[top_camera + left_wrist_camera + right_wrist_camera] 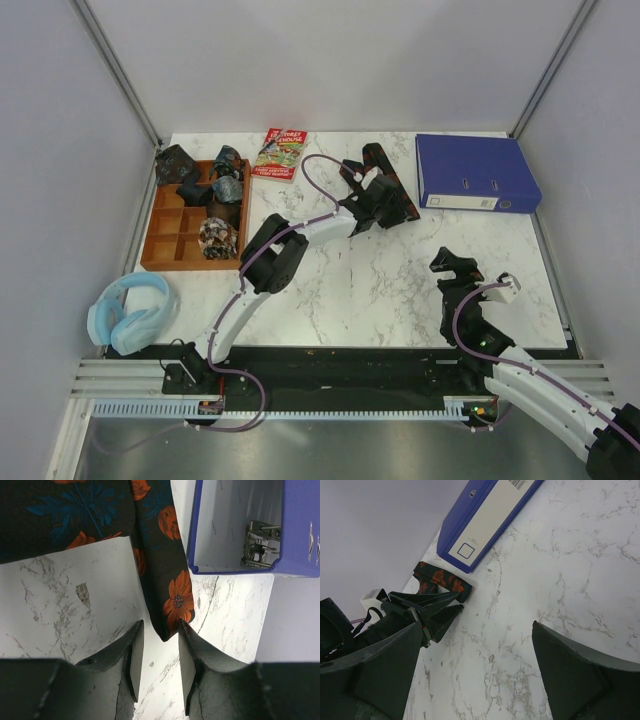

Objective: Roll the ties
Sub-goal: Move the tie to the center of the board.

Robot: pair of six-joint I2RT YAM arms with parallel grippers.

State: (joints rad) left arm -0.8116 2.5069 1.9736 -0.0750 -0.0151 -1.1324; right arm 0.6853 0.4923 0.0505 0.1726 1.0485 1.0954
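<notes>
The long tie (378,163), black with orange-red flowers, lies flat at the back of the table beside the blue binder. In the left wrist view its narrow pointed end (167,597) reaches just to my left gripper (159,630), which is open with a narrow gap; the tip sits at the mouth of the gap, not clamped. From above the left gripper (400,208) is over the tie's near end. Small dark patterned rolled ties (225,187) sit in the wooden tray (165,238). My right gripper (455,268) is wide open and empty over bare marble (477,625); the long tie shows in its view (442,582).
The blue binder (475,172) (295,530) lies at the back right, close to the tie, its open end facing the left gripper. A red-and-green booklet (282,152) lies at the back. Light blue headphones (130,312) rest at the near left by the tray.
</notes>
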